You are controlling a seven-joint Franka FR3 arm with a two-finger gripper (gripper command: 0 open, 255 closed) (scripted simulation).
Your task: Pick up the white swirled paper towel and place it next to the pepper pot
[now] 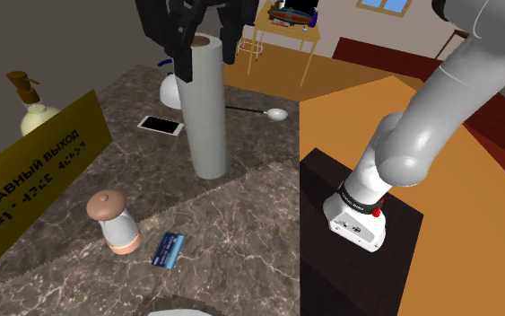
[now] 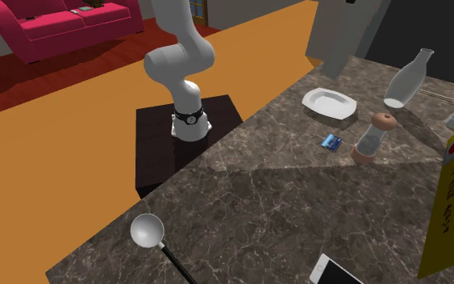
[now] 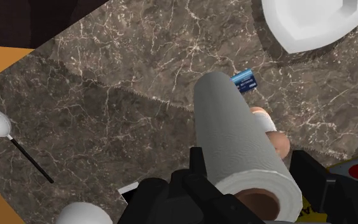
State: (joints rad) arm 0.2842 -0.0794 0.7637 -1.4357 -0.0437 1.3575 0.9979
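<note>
The claw (image 1: 207,54), pointing down from the arm (image 1: 439,99), clasps the upright paper towel (image 1: 207,121) near its top.

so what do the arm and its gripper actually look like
White, rounded tubular arm. Near its base sit a black band with small white markings and a red dot. The gripper is all black and blocky, with two fingers.

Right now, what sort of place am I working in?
Probably a home's open kitchen-living area: a dark veined stone countertop with a plate and pepper pot, and a pink sofa across the orange floor.
</note>
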